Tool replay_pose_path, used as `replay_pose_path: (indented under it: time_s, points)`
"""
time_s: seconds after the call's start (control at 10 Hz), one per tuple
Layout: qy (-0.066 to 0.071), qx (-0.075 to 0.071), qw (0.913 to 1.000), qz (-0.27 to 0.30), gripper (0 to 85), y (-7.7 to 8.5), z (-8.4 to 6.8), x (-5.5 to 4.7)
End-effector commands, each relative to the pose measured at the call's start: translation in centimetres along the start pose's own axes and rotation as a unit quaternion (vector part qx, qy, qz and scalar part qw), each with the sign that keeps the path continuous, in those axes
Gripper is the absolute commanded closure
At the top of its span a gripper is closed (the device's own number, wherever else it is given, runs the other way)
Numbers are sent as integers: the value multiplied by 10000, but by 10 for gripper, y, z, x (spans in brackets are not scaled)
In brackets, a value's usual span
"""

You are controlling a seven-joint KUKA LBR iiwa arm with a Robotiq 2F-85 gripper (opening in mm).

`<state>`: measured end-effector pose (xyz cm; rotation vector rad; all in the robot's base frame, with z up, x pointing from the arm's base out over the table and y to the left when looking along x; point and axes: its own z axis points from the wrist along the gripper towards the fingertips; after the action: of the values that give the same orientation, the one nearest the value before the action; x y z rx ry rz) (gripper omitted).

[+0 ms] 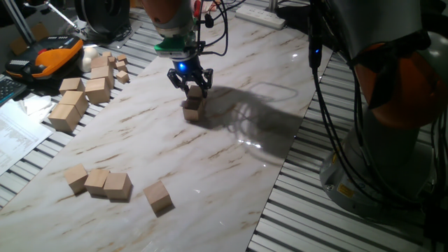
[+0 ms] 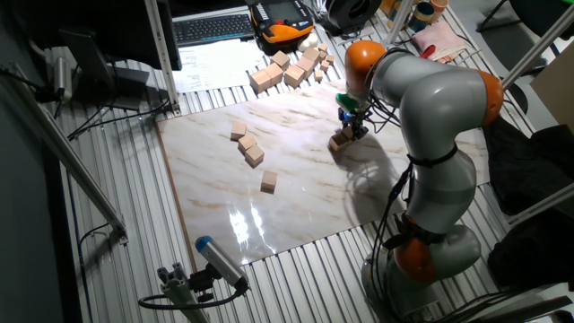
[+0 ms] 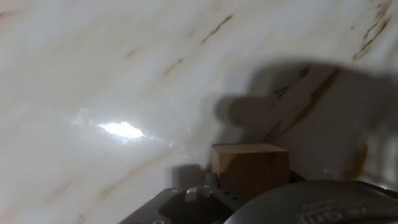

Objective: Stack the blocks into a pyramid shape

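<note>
Row of 3 cubes (image 1: pixel 98 181): we see them in the lower left of one fixed view, touching side by side on the marble tabletop (image 1: pixel 231 175). They look like a possible base row, though loosely lined up.
Single cube (image 1: pixel 158 195): just right of that row, apart from it and turned at an angle.
Pile of other wood (image 1: pixel 87 87): in the upper left, bigger oblong blocks and tiny cubes. We judge a mix-up possible if a later pick goes there.
Gripper (image 1: pixel 189 84): upper centre of the frame, fingers pointing down around a held cube (image 1: pixel 194 92). It appears clenched on that cube, which the hand view shows between the fingers (image 3: pixel 249 168).
Other cube (image 1: pixel 192 110): in front of the held one on the marble. We cannot tell whether the 2 touch.
Where the blocks are: 4 in the lower left, 2 at the gripper, well apart from the others.
Risk 1: if the held cube sits off-centre on the lower one, we expect it to tip or slide off on release.
Risk 2: a 2-high column here, far from the other 4, gives no pyramid. The base would need rebuilding.
Risk 3: the marble looks glossy, so a nudge from a finger could push the lower cube sideways.
</note>
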<state>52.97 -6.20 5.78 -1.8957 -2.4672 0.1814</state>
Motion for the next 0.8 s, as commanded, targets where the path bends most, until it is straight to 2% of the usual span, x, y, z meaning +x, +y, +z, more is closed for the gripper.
replay_pose_path:
  time_s: [0.0,0.6,0.7]
  points:
    - [-15,12,10000,-4,850,0,0,0]
    - [-12,7,10000,-89,850,0,0,0]
    - [11,-14,10000,-60,850,-1,1,4]
